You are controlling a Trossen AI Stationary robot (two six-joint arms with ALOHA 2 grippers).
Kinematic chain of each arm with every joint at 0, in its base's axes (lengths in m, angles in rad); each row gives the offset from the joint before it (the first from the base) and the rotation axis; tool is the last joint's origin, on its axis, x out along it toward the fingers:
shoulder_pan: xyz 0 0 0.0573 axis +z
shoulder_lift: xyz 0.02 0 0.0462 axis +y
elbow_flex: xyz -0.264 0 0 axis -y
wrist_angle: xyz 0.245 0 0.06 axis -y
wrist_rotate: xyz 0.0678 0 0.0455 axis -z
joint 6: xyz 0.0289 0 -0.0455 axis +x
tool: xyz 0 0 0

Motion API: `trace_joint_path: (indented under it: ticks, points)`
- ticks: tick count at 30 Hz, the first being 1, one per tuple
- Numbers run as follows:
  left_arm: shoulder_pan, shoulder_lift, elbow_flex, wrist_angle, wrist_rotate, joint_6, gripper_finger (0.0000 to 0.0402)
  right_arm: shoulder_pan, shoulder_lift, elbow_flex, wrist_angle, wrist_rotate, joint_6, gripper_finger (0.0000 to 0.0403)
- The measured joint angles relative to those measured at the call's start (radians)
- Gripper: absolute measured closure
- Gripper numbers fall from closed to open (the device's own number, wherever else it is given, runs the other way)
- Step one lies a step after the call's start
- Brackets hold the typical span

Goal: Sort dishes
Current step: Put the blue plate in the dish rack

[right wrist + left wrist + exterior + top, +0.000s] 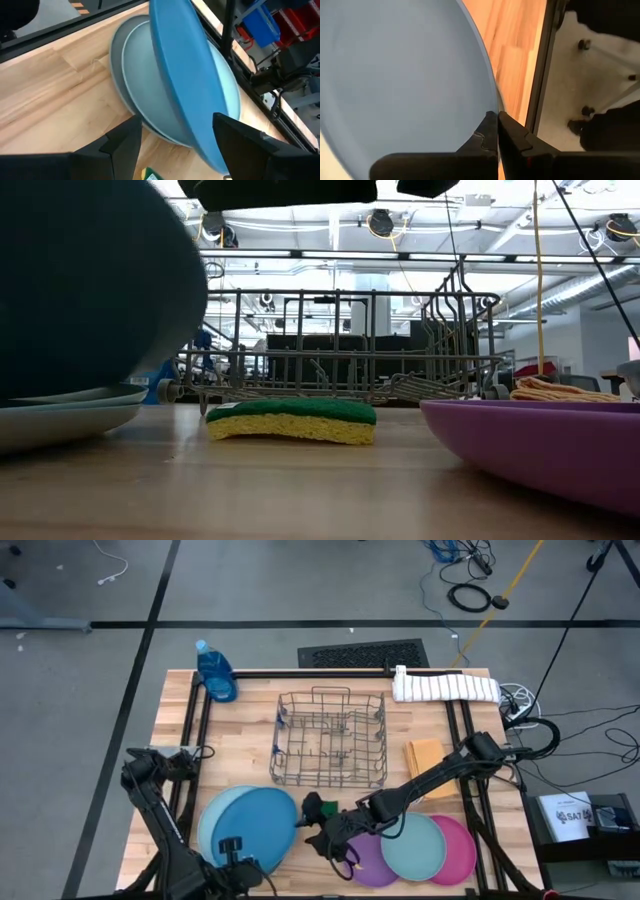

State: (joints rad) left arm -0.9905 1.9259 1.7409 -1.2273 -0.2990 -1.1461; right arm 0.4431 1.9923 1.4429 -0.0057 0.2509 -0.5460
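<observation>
The deep-blue plate (pixel 262 825) stands tilted above the pale-blue plate (pixel 213 820), which lies flat on the table; the right wrist view shows both, the deep-blue plate (pixel 185 75) and the pale-blue plate (pixel 150 85). My left gripper (pixel 233 843) is shut at the deep-blue plate's near edge. My right gripper (pixel 318 832) hangs open just right of that plate, beside the green sponge (pixel 312 805), touching nothing; its fingers (pixel 125 145) stand partly apart. The purple plate (pixel 368 862), the teal plate (pixel 412 845) and the pink plate (pixel 458 850) lie overlapping at the near right. My left gripper (pixel 497 117) pinches the deep-blue plate's rim (pixel 487 100) at its near edge between the two shut fingers, which come from the table's near side. The plate is tilted up over the pale-blue plate; whether its far edge rests there I cannot tell.
A grey wire rack (pixel 330 740) stands at the table's middle, behind the sponge (pixel 292 420) in the low view. A blue bottle (pixel 215 670) is at the far left corner, a rolled white towel (pixel 445 688) at the far right, and a yellow cloth (pixel 425 755) right of the rack.
</observation>
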Motion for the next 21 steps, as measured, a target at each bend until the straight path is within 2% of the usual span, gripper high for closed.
trace_joint_path:
  ticks: [4,13,16,21]
  points:
    - [0.003,-0.035,0.0,0.005,-0.021,0.001,0.0401,0.002,0.0,0.0,0.043,0.052,-0.04,0.0167]
    - [0.008,-0.078,0.0,0.007,-0.06,0.01,0.0401,-0.002,-0.001,0.0,0.058,0.032,-0.042,0.0173]
    - [0.013,-0.078,0.0,0.016,-0.061,0.03,0.0401,-0.006,-0.001,0.0,0.072,0.034,-0.027,0.0204]
    - [0.022,-0.078,0.0,0.023,-0.062,0.04,0.0401,-0.005,-0.001,0.0,0.084,0.031,-0.025,0.0312]
